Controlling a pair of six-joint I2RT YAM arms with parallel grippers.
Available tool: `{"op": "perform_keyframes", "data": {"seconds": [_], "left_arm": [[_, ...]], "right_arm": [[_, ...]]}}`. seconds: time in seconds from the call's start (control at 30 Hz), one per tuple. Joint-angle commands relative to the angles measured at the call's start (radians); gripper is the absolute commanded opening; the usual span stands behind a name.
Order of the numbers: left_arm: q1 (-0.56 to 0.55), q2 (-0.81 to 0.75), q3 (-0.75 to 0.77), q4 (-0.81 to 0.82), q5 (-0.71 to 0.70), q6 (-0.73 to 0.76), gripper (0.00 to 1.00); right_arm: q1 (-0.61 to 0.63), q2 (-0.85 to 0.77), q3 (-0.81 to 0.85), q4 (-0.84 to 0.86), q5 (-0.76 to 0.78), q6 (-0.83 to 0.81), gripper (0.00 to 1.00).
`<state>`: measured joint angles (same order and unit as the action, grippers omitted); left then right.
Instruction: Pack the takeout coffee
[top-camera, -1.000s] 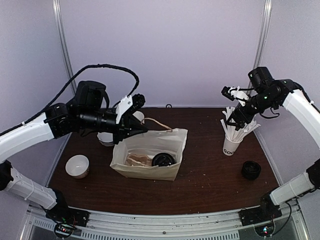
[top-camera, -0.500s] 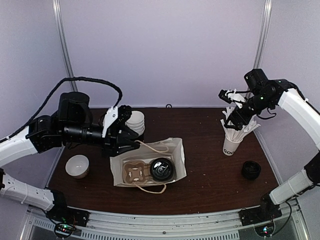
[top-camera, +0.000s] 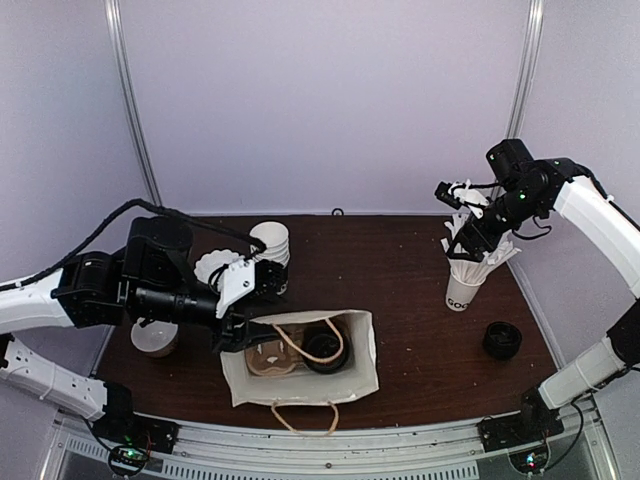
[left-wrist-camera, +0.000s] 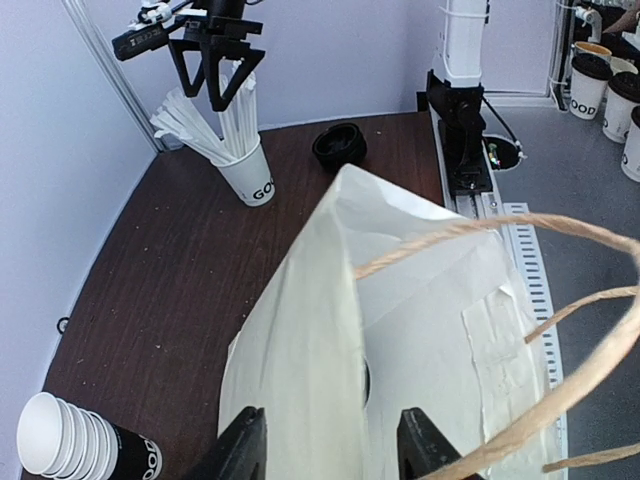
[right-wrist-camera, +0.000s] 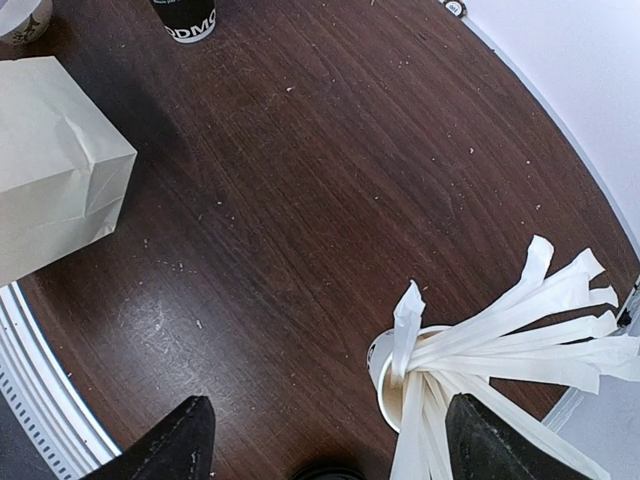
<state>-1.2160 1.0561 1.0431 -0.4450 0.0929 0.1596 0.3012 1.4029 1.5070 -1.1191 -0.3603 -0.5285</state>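
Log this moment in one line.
left hand: astride bag rim | right hand: open over stick cup | coffee: in bag

The takeout coffee (top-camera: 322, 348) is standing upright inside the open white paper bag (top-camera: 300, 388), showing only its round black lid from above. It is sitting toward the right half of the bag, just beside a brown cardboard insert (top-camera: 266, 358), with a tan paper handle (top-camera: 340, 340) looping over its lid.
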Motion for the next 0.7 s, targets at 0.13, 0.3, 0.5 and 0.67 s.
{"op": "perform_keyframes", "data": {"seconds": [0.13, 0.3, 0.5, 0.67], "left_arm": [[-0.061, -0.008, -0.009, 0.033, -0.113, 0.068, 0.48], [-0.071, 0.01, 0.001, 0.032, -0.116, 0.069, 0.48], [-0.071, 0.022, 0.015, 0.036, -0.171, 0.072, 0.48], [-0.069, 0.046, 0.047, 0.029, -0.25, 0.09, 0.48]], "right_arm": [[-0.005, -0.01, -0.007, -0.018, -0.036, -0.016, 0.83], [-0.005, -0.016, -0.012, -0.019, -0.041, -0.021, 0.83], [-0.005, -0.028, -0.013, -0.026, -0.021, -0.032, 0.82], [-0.005, -0.042, -0.014, -0.032, 0.021, -0.049, 0.81]]}}
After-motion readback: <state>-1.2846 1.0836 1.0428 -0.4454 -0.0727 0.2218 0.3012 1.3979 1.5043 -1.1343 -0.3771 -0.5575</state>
